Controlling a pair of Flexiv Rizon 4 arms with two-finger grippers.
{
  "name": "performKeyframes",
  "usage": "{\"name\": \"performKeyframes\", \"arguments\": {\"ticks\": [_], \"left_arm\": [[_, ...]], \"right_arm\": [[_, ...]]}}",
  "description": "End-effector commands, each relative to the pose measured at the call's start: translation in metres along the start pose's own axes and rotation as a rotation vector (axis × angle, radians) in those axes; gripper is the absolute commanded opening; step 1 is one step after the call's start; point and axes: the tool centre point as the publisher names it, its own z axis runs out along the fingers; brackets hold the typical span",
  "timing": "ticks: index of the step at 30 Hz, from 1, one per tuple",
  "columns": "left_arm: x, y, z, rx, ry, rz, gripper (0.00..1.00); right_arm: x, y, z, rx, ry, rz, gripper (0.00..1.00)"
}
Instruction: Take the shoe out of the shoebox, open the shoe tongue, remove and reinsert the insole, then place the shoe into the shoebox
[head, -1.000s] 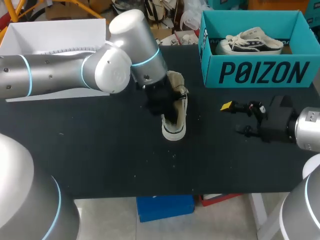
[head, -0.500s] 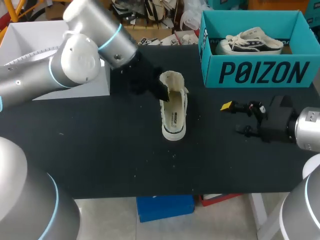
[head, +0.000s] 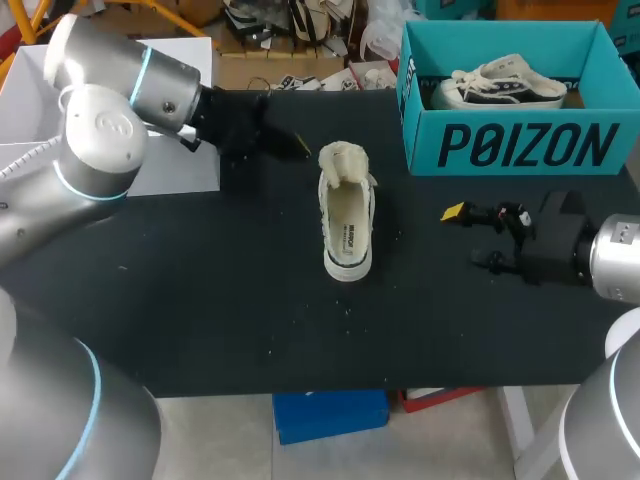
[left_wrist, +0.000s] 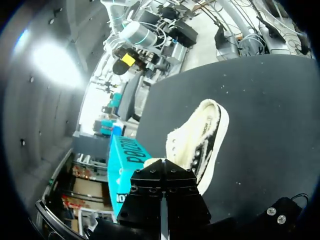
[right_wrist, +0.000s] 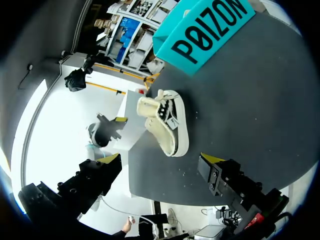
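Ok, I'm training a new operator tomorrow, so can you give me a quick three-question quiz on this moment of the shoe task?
1. True or false: the loose shoe sits on the table, outside the shoebox.
2. The right gripper is: A) open and empty; B) shut on the loose shoe; C) shut on the shoebox wall.
3. What lies inside the shoebox?

Key: 1 true. 2 A. 3 a second shoe.
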Motion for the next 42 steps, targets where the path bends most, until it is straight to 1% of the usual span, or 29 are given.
{"name": "performKeyframes", "arguments": {"ticks": [1, 5, 8, 11, 14, 18, 22, 27, 31, 33, 38, 42], "left_arm": [[0.002, 0.019, 0.011, -0.108, -0.473, -0.169, 0.0], [-0.006, 0.039, 0.018, -0.13, -0.462, -0.18, 0.0], [-0.013, 0.05, 0.023, -0.138, -0.443, -0.175, 0.0], [-0.02, 0.062, 0.03, -0.162, -0.401, -0.176, 0.0], [-0.027, 0.068, 0.037, -0.165, -0.362, -0.168, 0.0], [-0.031, 0.069, 0.047, -0.155, -0.305, -0.167, 0.0], [-0.032, 0.065, 0.056, -0.139, -0.256, -0.161, 0.0], [-0.028, 0.056, 0.063, -0.106, -0.211, -0.152, 0.0], [-0.017, 0.044, 0.064, -0.079, -0.154, -0.141, 0.0], [-0.008, 0.038, 0.062, -0.08, -0.124, -0.134, 0.0], [0.013, 0.024, 0.058, -0.057, -0.124, -0.167, 0.0], [0.015, 0.008, 0.053, -0.023, -0.146, -0.16, 0.0]], "right_arm": [[0.001, 0.0, 0.001, 0.0, -0.002, 0.001, 1.0], [0.001, 0.0, 0.001, 0.0, -0.002, 0.001, 1.0], [0.001, 0.0, 0.001, 0.0, -0.002, 0.001, 1.0], [0.001, 0.0, 0.001, 0.0, -0.002, 0.001, 1.0], [0.001, 0.0, 0.001, 0.0, -0.002, 0.001, 1.0], [0.001, 0.0, 0.001, 0.0, -0.002, 0.001, 1.0], [0.001, 0.0, 0.001, 0.0, -0.002, 0.001, 1.0], [0.001, 0.0, 0.001, 0.0, -0.002, 0.001, 1.0], [0.001, 0.0, 0.001, 0.0, -0.002, 0.001, 1.0], [0.001, 0.0, 0.001, 0.0, -0.002, 0.001, 1.0], [0.001, 0.0, 0.001, 0.0, -0.002, 0.001, 1.0], [0.001, 0.0, 0.001, 0.0, -0.002, 0.001, 1.0]]}}
